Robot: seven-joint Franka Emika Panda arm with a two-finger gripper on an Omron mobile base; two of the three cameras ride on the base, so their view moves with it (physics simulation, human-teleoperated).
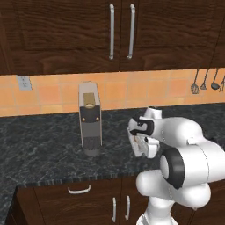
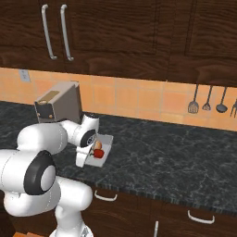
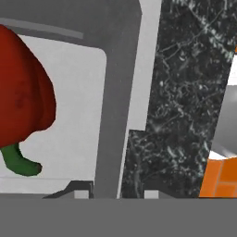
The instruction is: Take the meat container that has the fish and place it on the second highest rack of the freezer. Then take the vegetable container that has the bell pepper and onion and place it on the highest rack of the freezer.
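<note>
Vegetable container (image 2: 102,149), a shallow white tray carrying the bell pepper (image 2: 98,153) and the onion (image 2: 97,145), sits on the dark surface (image 2: 176,152) beside the coffee machine (image 2: 59,103), and your gripper (image 2: 91,151) straddles its near rim, though you cannot tell whether the jaws have clamped it. Expect a stiff, light tray with loose, rolling contents, so hold that rim wall squarely and keep it level.

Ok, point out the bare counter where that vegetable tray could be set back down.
Free: the dark counter right of the tray, running toward the hanging utensils; also the stretch left of the coffee machine, below the wall outlet. Crowded: between the machine and the gripper, whose fingers straddle the tray's rim, bell pepper and onion inside.
</note>
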